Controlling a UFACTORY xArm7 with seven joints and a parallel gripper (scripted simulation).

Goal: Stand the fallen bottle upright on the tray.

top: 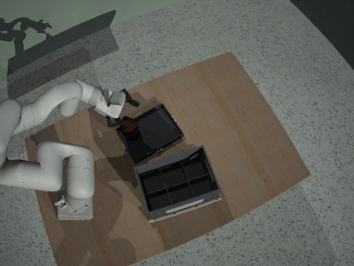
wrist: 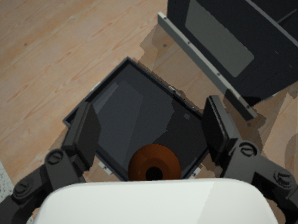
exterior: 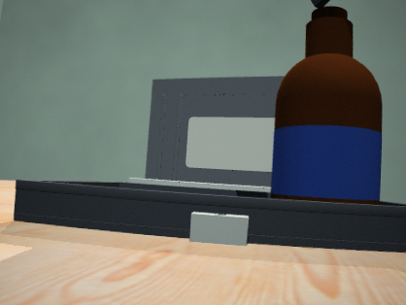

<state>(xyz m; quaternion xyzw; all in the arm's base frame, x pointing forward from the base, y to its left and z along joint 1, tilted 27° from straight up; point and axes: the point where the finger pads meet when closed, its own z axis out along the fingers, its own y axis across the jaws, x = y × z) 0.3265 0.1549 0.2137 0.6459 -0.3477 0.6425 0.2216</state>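
The brown bottle with a blue band (top: 131,127) (exterior: 327,97) (wrist: 155,162) stands upright on the tray, near one corner. The black tray (top: 157,127) (exterior: 107,209) (wrist: 120,105) lies level on the table. My gripper (top: 124,113) (wrist: 149,111) is open wide, with nothing between its fingers. It hangs above the bottle, its fingers apart on either side of the view from the wrist. In the exterior view only a dark fingertip shows, at the top edge just over the bottle's mouth. The bottle's base is partly hidden by the tray's rim.
The grey crate (top: 169,162) (exterior: 167,102) (wrist: 260,75) with several compartments stands level on the wooden table (top: 254,140), beside the tray with a narrow gap between them. The arm reaches in from the left in the top view.
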